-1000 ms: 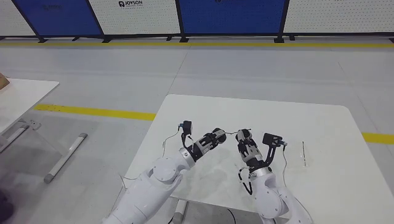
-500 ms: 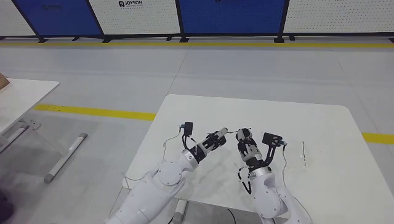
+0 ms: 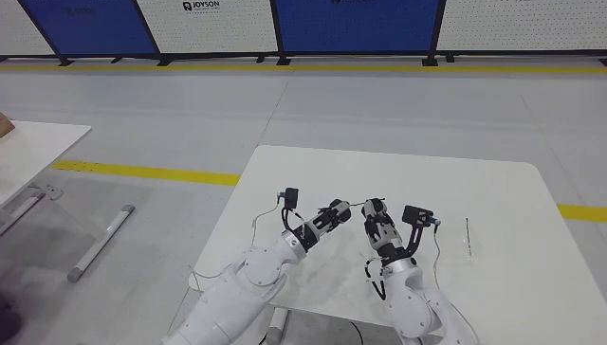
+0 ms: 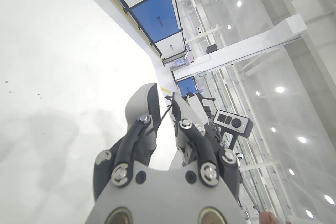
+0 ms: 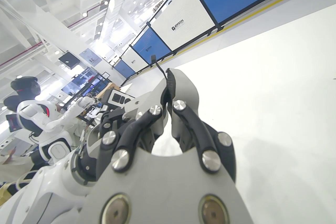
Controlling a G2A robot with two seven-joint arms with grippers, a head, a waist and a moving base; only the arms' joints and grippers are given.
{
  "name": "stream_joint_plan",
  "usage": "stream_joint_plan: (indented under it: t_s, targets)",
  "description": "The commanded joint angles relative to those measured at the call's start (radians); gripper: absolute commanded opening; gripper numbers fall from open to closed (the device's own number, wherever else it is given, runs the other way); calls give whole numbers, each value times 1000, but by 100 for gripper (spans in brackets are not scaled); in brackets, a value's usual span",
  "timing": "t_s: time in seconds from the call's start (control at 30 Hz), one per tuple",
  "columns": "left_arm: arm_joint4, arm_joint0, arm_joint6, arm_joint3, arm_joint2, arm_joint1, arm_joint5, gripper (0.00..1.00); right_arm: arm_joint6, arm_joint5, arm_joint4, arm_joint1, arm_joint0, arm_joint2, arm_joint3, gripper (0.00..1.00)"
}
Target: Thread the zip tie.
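A thin black zip tie [image 5: 157, 64] sticks out past the fingertips of my right gripper [image 5: 168, 72], which is shut on its strap, the small head end free in the air. In the top view the right gripper [image 3: 372, 208] and left gripper [image 3: 339, 210] face each other closely above the near middle of the white table [image 3: 474, 179]. My left gripper [image 4: 165, 96] is open. A strand of the zip tie [image 4: 163, 116] runs through the gap between its fingers, with the right gripper's white finger just behind.
A second zip tie [image 3: 467, 236] lies flat on the table to the right of the arms. A smaller white table [image 3: 38, 146] stands off to the left. Blue and white partition panels [image 3: 360, 4] line the far side of the floor.
My left gripper nudged toward the right gripper, then settled slightly lower. The right gripper has stayed almost still with the zip tie in it.
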Motion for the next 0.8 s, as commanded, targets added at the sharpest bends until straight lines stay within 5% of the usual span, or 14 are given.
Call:
stream_joint_plan:
  t_s: [0.0, 0.77]
  targets:
    - [0, 1, -2, -1, -1, 0, -1, 0, 2, 0, -2, 0, -1, 0, 0, 0]
    - [17, 15, -32, -12, -12, 4, -36, 0, 45, 8, -31, -3, 12, -4, 17, 0]
